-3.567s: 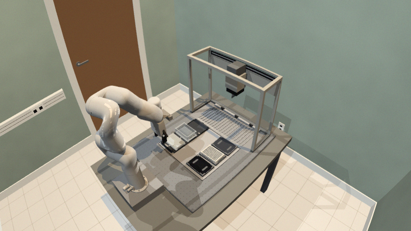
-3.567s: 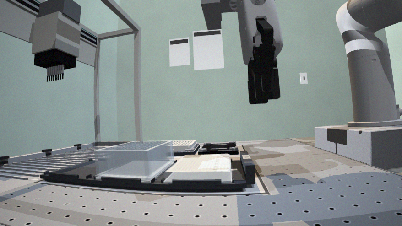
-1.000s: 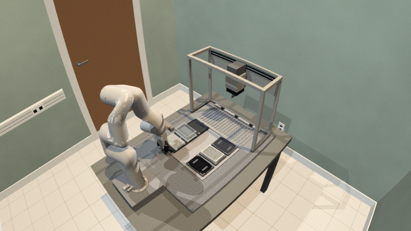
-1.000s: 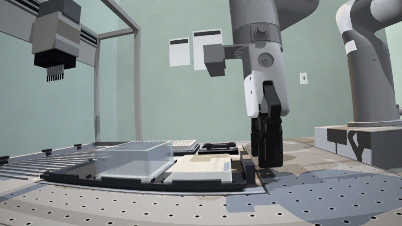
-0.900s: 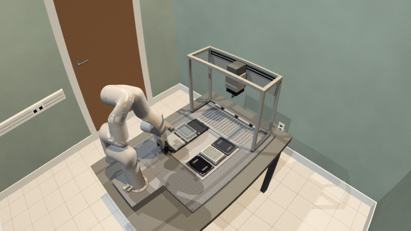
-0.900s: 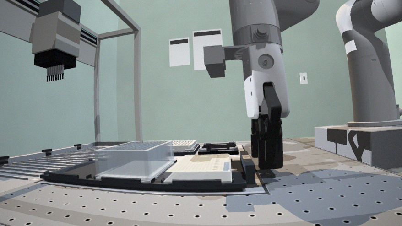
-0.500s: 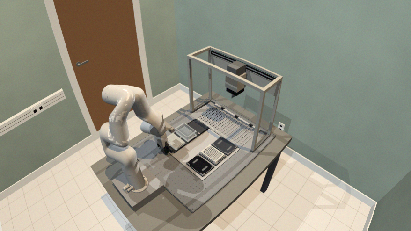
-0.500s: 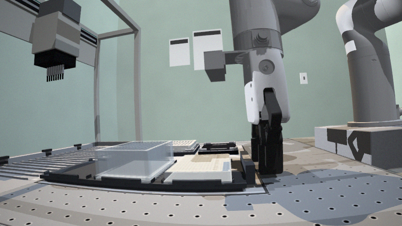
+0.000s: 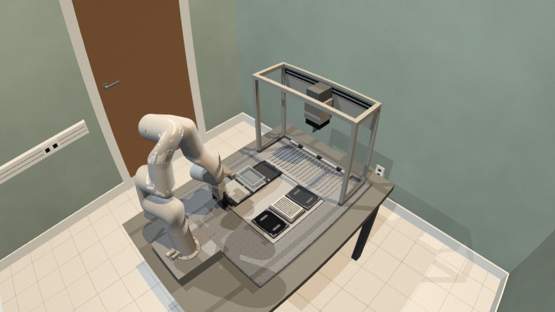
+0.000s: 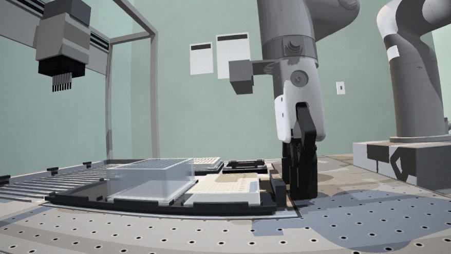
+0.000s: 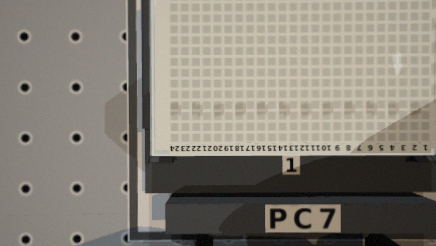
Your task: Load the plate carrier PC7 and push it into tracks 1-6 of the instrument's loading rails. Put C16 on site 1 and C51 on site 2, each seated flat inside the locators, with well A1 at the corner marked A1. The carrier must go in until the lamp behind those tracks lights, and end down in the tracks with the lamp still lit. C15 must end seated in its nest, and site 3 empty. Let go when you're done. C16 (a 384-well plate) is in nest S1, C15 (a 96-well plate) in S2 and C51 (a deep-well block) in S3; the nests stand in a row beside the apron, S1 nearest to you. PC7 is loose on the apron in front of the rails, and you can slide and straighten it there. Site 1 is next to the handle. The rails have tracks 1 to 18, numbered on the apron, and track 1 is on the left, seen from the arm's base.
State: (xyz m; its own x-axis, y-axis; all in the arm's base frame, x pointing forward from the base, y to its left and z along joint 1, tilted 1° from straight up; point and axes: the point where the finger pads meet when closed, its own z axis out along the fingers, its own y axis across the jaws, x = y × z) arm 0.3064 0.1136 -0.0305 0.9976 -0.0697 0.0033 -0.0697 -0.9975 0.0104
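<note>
The black carrier PC7 (image 9: 253, 181) lies on the apron in front of the rails (image 9: 306, 167). The white 384-well plate C16 (image 10: 225, 187) sits on site 1 next to the handle (image 10: 278, 189). The clear deep-well block C51 (image 10: 154, 180) sits on site 2. Site 3 (image 9: 268, 170) is bare. My gripper (image 10: 299, 186) is open and empty. It stands upright, low at apron level, just behind the handle on the arm's side. The wrist view shows C16 (image 11: 290, 75), the site label 1 (image 11: 291, 165) and the PC7 label on the handle (image 11: 302, 218). C15 (image 9: 287, 207) sits in the middle nest.
The nests on either side of C15, S1 (image 9: 269, 223) and S3 (image 9: 302, 196), are bare. The instrument frame (image 9: 316, 127) with its pipetting head (image 10: 61, 40) stands over the rails. The perforated board (image 10: 220, 233) lies beside the apron. The arm's base block (image 10: 407, 161) stands close by.
</note>
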